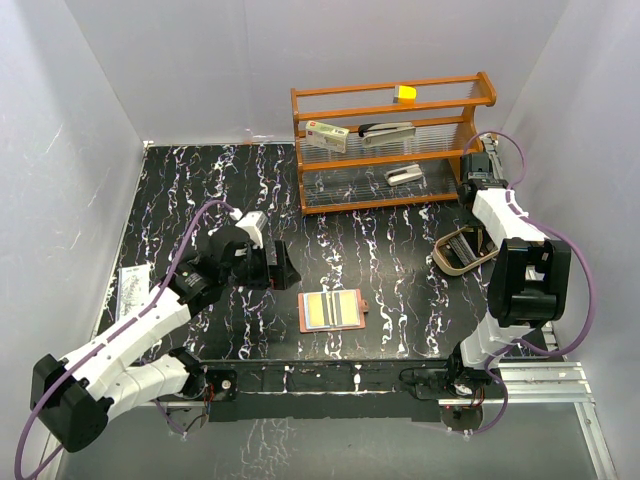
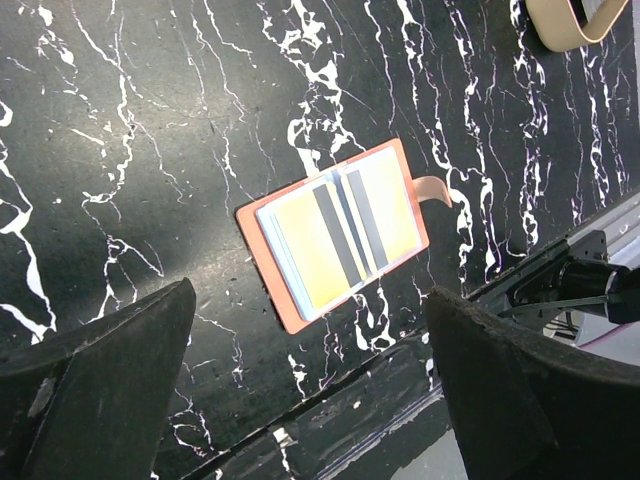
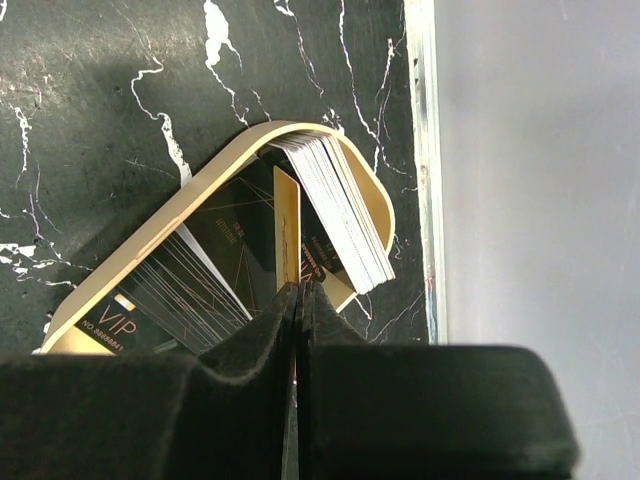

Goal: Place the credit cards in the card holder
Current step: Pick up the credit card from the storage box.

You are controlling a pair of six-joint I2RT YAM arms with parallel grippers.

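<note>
Table (image 1: 200, 200) of black, white-veined marble, boxed by pale walls (image 1: 60, 120); left gripper (image 1: 280, 268) over bare surface, jaws spread wide, clear of the card holder (image 2: 286, 316). Holder lies open near the front edge with free space around it, long axis left-right, tab pointing right, yellow cards (image 2: 340, 235) inside. Right gripper (image 3: 297, 290), at the right edge, pinches a tan card (image 3: 287, 225) standing in the oval tray (image 3: 200, 190).

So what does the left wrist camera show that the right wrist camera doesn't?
Left wrist only: the open card holder lying flat with yellow cards in it, framed by the wide-open left gripper. Right wrist only: the right gripper shut on a tan card, plus stacked cards. Both: the tan tray and black marbled table.
</note>
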